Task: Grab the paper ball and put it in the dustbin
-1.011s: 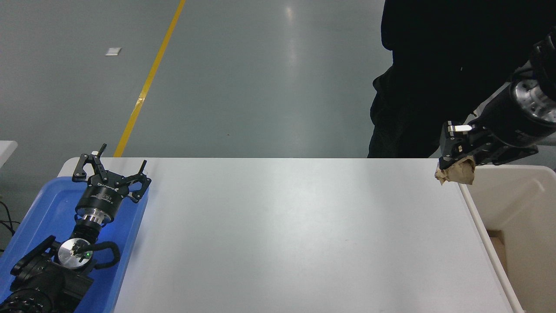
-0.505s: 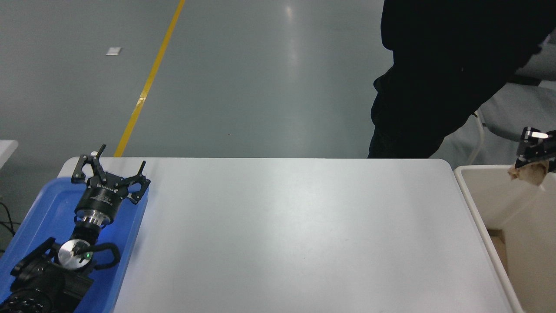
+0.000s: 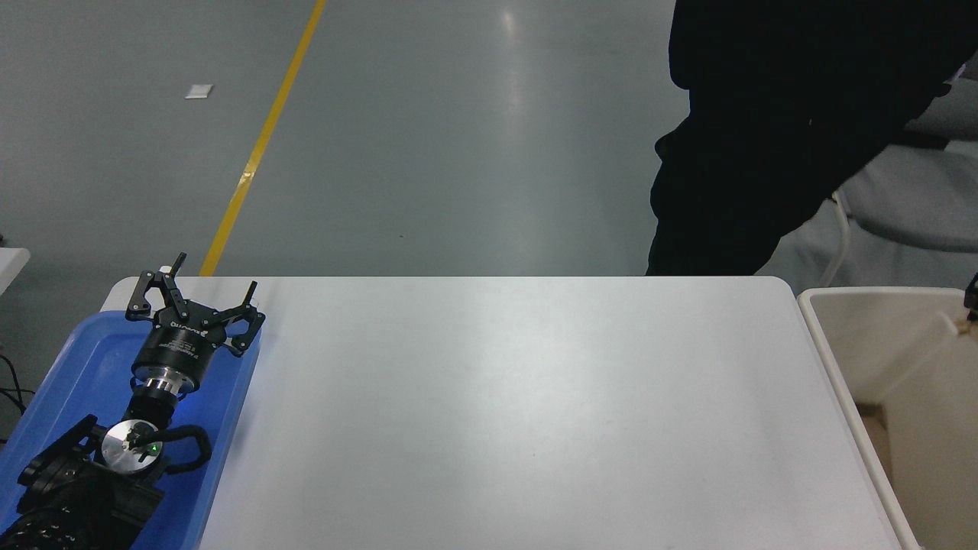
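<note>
Right pincer (image 3: 973, 294): at right edge over bin (image 3: 856, 336), grip cannot tell
Left pincer (image 3: 195, 305): wide, parked over tray (image 3: 69, 374)

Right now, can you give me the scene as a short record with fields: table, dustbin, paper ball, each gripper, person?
table: white table, nothing lying on its visible top
dustbin: cream dustbin against the table's right end, open top
paper ball: only a tan scrap shows at the right edge, above the dustbin
right gripper: a black sliver at the right edge; fingers out of frame
left gripper: parked at lower left over the blue tray, open
person: dark-clothed figure standing at the far right side
</note>
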Available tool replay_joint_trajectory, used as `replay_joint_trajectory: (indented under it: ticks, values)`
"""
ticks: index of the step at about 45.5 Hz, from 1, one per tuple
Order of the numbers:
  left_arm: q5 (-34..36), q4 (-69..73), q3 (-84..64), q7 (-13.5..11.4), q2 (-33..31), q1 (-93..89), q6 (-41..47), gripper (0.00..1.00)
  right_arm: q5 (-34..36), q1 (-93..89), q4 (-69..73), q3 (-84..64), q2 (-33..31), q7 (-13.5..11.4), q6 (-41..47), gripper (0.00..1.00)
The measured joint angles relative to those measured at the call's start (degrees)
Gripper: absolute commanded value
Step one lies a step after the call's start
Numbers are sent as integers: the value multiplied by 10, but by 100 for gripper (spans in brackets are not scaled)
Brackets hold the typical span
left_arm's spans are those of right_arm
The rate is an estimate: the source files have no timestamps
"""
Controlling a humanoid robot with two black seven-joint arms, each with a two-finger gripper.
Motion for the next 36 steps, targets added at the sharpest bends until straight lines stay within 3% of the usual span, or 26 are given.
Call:
replay_joint_trajectory:
  ticks: [15, 36]
  values:
    - [0, 0, 0, 0, 0, 0, 0, 99, -3, -177, -155, 99, 65, 1, -31, 0]
    - [0, 0, 0, 0, 0, 0, 0, 99, 3, -253, -201, 168, 96, -22, -67, 0]
